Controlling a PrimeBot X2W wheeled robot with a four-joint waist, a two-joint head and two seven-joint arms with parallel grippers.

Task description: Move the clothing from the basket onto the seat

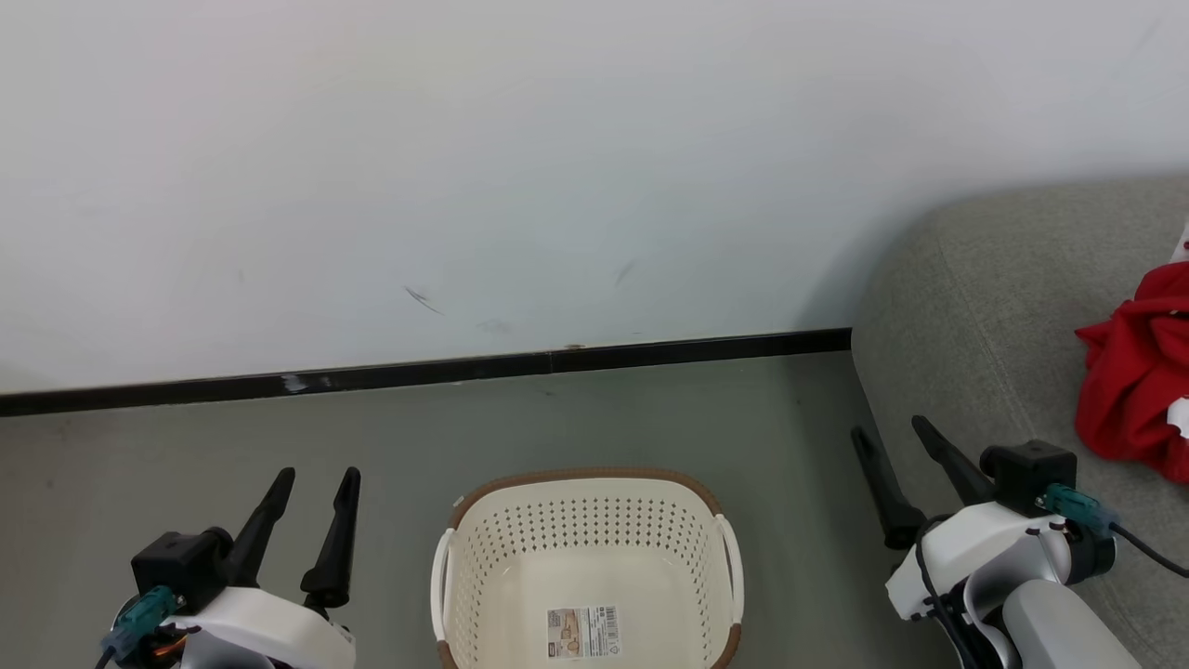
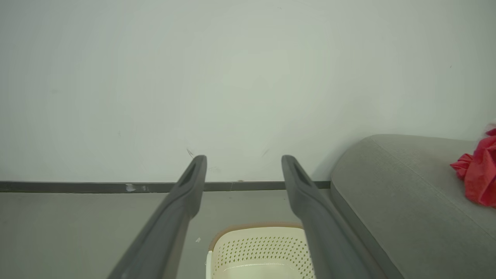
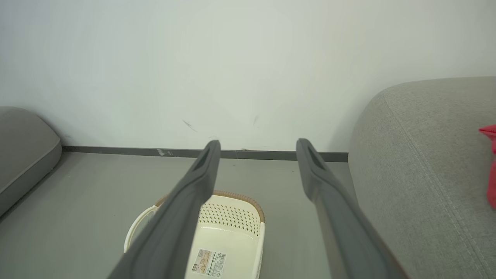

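Head view, from left to right: the left gripper (image 1: 319, 476) is at the lower left, above the grey floor (image 1: 139, 437). Its two dark fingers are spread apart and nothing is between them. Behind it a black baseboard (image 1: 418, 372) runs under the white wall (image 1: 557, 139).

In the middle the basket (image 1: 585, 478) stands on the floor. It is cream-white with many small holes, a brown rim and a white handle on each side. Its pale bottom shows plainly, with a barcode label (image 1: 582, 632) on it.

Right of the basket is the right gripper (image 1: 888, 427), in front of the seat's near edge. Its fingers are also spread wide and grip nothing. The seat (image 1: 975, 297) is a grey woven sofa with a rounded corner and takes the right side.

The clothing (image 1: 1129, 381) lies crumpled on the seat at the right edge of the picture. It is red with a little white trim, well apart from the basket and touched by no gripper. The picture edge cuts it, so I cannot tell if it is one garment or two.

In the left wrist view the open fingers frame the wall, with the basket low between them and the red cloth on the sofa at the far right. In the right wrist view a second grey cushion (image 3: 23, 147) is at the far left. The basket is under the left finger, and the sofa is on the right.
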